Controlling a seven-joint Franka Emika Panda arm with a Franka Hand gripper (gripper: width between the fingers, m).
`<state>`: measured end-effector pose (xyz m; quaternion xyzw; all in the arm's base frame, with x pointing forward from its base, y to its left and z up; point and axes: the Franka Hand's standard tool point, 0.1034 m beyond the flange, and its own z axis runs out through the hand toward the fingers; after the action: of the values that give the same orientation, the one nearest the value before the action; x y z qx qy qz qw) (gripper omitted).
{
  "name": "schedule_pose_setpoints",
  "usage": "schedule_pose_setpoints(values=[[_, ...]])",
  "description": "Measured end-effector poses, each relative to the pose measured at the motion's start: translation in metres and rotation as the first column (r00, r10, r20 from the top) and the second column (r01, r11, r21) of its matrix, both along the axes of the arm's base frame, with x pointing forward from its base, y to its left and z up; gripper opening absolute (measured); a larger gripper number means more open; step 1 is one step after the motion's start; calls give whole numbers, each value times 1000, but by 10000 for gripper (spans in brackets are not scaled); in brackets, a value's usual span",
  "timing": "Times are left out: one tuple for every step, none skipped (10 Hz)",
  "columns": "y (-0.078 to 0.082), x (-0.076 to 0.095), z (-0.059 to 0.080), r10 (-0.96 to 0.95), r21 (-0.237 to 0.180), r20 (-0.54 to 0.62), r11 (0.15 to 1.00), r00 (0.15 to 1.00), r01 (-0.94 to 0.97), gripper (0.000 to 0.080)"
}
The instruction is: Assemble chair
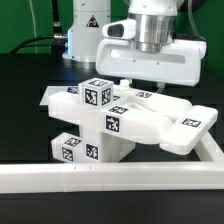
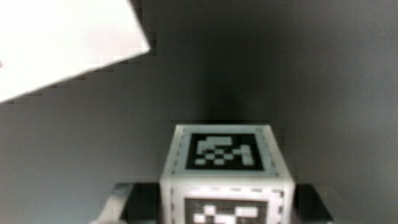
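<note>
Several glossy white chair pieces (image 1: pixel 120 112) sit bunched together on the black table (image 1: pixel 30 100), and from my remote seat I see them stacked into a partly built cluster at the middle of the exterior view. Small black-and-white square tags (image 1: pixel 97 96) face the camera on the near sides of the blocks, one high on a bar, one lower on the upright block (image 1: pixel 112 125), and two more near the table on the exterior view's left. A flat piece (image 1: pixel 188 128) with its own tag reaches out toward the exterior view's right. The gripper (image 1: pixel 140 80) is down behind the cluster, its broad white body low beyond the top pieces, and I cannot see the fingertips clearly from outside. Through the wrist view, a tagged white cube (image 2: pixel 226 170) stands between the two dark fingers (image 2: pixel 128 200), which look closed in against its sides, so I take the jaws as clamped on that cube. A long white L-shaped rail (image 1: pixel 110 178) runs along the near edge of the table, well apart from the gripper. Another white slab (image 2: pixel 63 45) shows in the wrist view, away from the held cube.
</note>
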<state>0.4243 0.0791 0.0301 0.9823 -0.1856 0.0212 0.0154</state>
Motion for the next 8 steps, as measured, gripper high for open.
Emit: schedule_pose_setpoints(values=[[-4, 10, 17, -9, 22, -10, 1000, 1000, 10, 287], [-9, 20, 34, -13, 45, -19, 999, 1000, 14, 287], [-13, 30, 51, -6, 62, -39, 998, 999, 8, 287], [-22, 51, 72, -1, 78, -43, 997, 999, 5, 287], [-29, 72, 85, -10, 82, -33, 997, 999, 13, 287], [-26, 77, 86, -48, 89, -29, 995, 998, 51, 287], [-25, 75, 84, -41, 88, -34, 995, 999, 44, 287], [-26, 75, 84, -42, 88, -34, 995, 999, 45, 287]])
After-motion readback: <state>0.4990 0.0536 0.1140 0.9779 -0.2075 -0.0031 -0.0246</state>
